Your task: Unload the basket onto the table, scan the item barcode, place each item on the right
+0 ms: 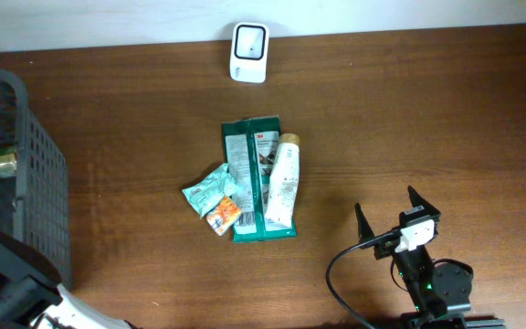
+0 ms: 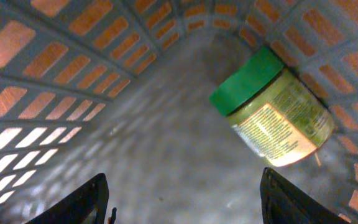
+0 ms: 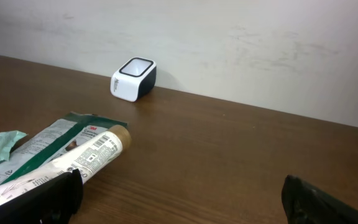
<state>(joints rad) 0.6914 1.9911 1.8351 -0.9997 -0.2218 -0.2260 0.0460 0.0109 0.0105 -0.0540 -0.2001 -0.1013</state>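
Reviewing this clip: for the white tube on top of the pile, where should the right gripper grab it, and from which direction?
Probably across its mid-body, straight down from above. The white tube lies flat on the green packets with nothing over it, so the open right gripper can straddle its narrow width. The small capped end offers less to hold.

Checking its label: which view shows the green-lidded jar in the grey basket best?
Left wrist: the green-lidded jar lies close, lid and label plain. Overhead catches only a small glimpse inside the grey plastic basket; right wrist shows none.
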